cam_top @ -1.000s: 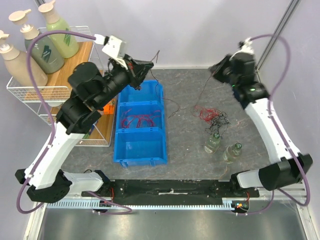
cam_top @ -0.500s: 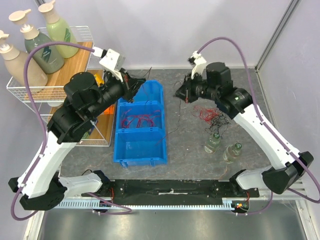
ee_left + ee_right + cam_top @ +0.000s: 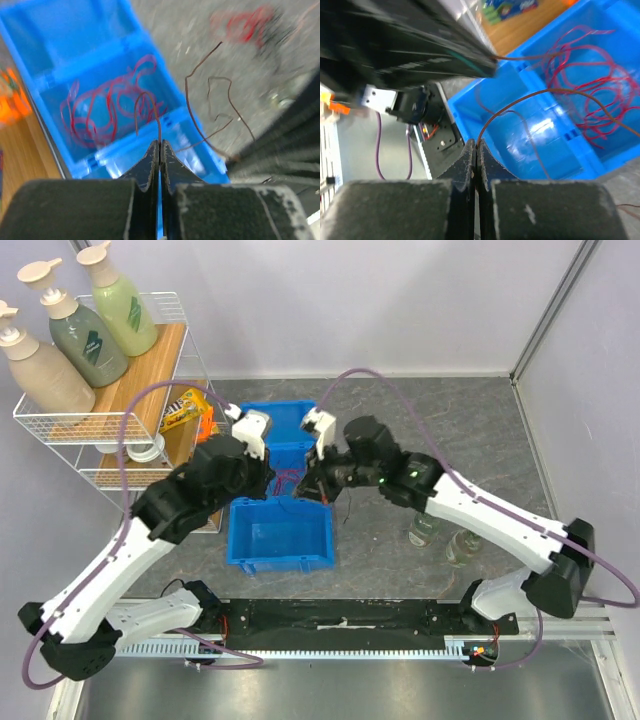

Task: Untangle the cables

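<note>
A thin dark-red cable [image 3: 196, 102] runs from the tips of my left gripper [image 3: 160, 144], which is shut on it, and curls out over the grey table. My right gripper [image 3: 476, 145] is shut on the end of a similar dark-red cable [image 3: 520, 100]. Both grippers hang close together over the blue bin [image 3: 280, 558]: the left gripper [image 3: 271, 483] beside the right gripper [image 3: 308, 490]. Loose red cables [image 3: 102, 107] lie in the bin's middle compartment, seen too as red cables [image 3: 587, 82]. A blurred red and black tangle [image 3: 250, 24] lies on the table beyond.
A wire rack [image 3: 60, 420] with pump bottles and a snack pack stands at the back left, close to the bin. Two small bottles [image 3: 424, 528] [image 3: 463, 545] stand on the table under my right arm. The bin's near compartment [image 3: 280, 530] holds nothing.
Both arms have swung down and toward the front from raised poses at the back. The right gripper travelled far left, from the right side of the table to over the bin.
</note>
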Available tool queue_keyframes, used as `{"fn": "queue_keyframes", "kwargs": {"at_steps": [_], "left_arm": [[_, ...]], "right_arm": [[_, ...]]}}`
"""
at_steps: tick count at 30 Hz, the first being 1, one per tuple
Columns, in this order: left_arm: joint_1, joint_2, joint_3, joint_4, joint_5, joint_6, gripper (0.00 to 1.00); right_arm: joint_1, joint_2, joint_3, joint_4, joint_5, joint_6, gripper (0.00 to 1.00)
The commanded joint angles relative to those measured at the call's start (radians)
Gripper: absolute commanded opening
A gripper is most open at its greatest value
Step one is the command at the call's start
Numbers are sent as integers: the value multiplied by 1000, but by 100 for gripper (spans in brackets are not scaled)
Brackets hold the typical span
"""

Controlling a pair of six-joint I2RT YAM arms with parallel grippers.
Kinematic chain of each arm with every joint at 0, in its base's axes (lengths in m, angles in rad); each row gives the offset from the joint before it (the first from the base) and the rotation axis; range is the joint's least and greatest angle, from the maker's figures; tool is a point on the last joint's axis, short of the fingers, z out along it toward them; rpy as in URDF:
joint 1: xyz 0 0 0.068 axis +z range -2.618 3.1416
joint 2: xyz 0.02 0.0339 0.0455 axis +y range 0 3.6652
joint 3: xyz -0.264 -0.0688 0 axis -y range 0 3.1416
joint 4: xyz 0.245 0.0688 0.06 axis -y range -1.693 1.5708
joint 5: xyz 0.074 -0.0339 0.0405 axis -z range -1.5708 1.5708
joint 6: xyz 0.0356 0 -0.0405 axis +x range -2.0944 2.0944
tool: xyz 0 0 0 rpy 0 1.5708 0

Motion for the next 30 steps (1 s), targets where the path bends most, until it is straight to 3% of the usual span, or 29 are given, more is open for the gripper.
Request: {"fn": "queue_keyframes", "kwargs": {"at_steps": [1, 8, 20, 24, 27, 30], "left_arm": [[0, -13, -168, -53, -98, -222, 2], [2, -23, -366, -73, -14, -495, 2], [2, -35, -440, -53, 66, -500, 6], [2, -95, -425, -59, 59, -477, 36], [2, -185, -426, -35, 63, -454, 73], [4, -271, -399, -7, 68, -402, 77]], "right_arm": [[107, 74, -52, 74, 30, -32, 0], [151, 186, -72, 97, 119, -47, 0], [151, 264, -100, 146, 172, -19, 1], [151, 258, -111, 162, 150, -9, 1], [151, 252, -115, 160, 139, -12, 1], [151, 255, -123, 168, 133, -12, 2]]}}
